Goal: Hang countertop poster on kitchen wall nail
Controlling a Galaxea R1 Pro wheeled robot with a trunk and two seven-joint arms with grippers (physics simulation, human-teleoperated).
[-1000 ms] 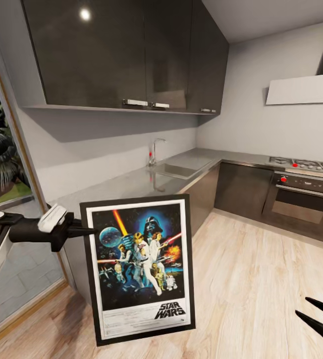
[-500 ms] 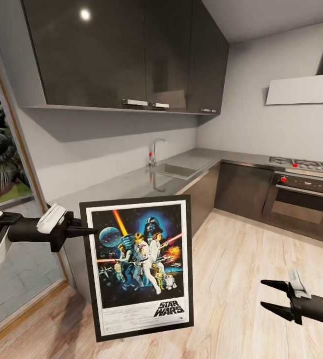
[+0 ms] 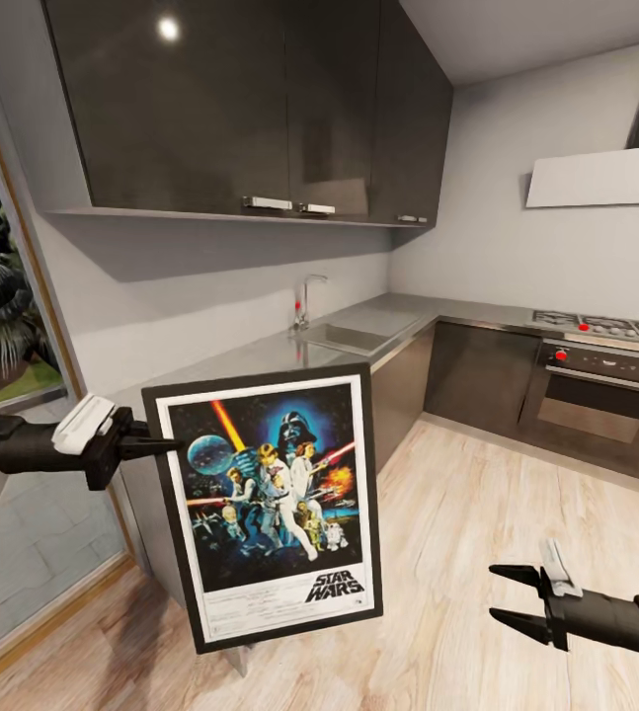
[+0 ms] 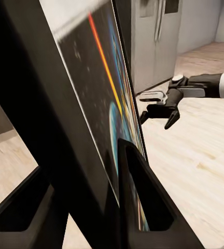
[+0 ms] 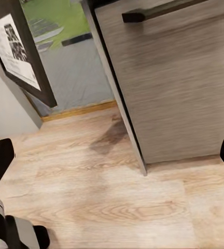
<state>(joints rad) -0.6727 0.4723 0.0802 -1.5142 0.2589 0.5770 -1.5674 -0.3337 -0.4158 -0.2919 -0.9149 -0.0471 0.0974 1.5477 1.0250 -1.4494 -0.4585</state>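
Over by the glass door, the left gripper [image 3: 166, 444] reaches in from the side and pinches the poster [image 3: 272, 499] by the upper part of its near edge, one finger on the picture side and one behind, as the left wrist view shows with the frame [image 4: 65, 129] wedged between the two fingers [image 4: 138, 197]. Held only at that one edge, the poster hangs upright but slightly tilted, its lower corner swinging out over the wooden floor [image 3: 477, 553], clear of the grey countertop [image 3: 289, 351] behind it. My guess is that the side grip was chosen so the top of the frame stays free to meet a nail.

Behind the poster the countertop runs along the wall to the sink and tap [image 3: 304, 301], then turns the corner toward the oven [image 3: 596, 390]. I can't pick out any nail on the bare wall from here.

Low on the right, the right gripper [image 3: 505, 595] points toward the poster's lower corner with its fingers spread wide and nothing between them. It looks placed to steady the free edge, since a single pinch leaves the frame likely to swing. From its own camera the poster's corner [image 5: 24, 57] sits well off, so no contact yet.
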